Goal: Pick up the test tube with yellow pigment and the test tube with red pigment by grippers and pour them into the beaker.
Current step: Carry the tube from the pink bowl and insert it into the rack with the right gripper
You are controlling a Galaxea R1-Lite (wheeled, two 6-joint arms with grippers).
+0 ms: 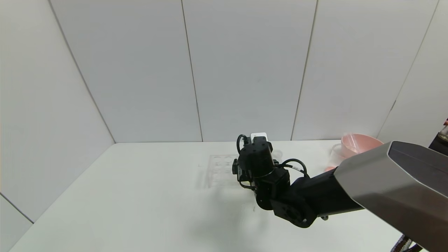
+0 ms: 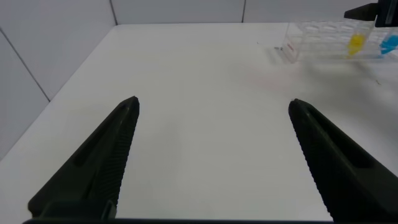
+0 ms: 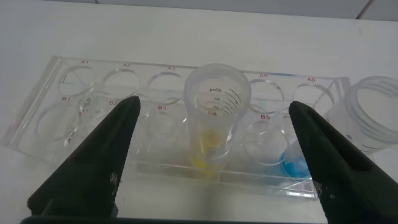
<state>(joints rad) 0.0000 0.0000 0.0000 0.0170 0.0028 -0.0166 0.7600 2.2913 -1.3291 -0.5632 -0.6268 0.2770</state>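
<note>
The test tube with yellow pigment [image 3: 214, 121] stands upright in a clear plastic rack [image 3: 68, 118], with yellow liquid at its bottom. My right gripper [image 3: 214, 104] is open above the rack, one finger on each side of this tube and not touching it. A tube with blue liquid stands in the rack's right end. In the head view my right arm [image 1: 257, 161] covers the rack's right half [image 1: 218, 171]. My left gripper [image 2: 213, 102] is open and empty over bare table, far from the rack [image 2: 323, 37]. The red tube is not in view.
A pink bowl [image 1: 360, 143] with a clear cup [image 1: 336, 153] beside it stands at the back right of the white table [image 1: 140, 196]. White walls close the back and left. Yellow [image 2: 356, 42] and blue [image 2: 389, 43] liquid show in the left wrist view.
</note>
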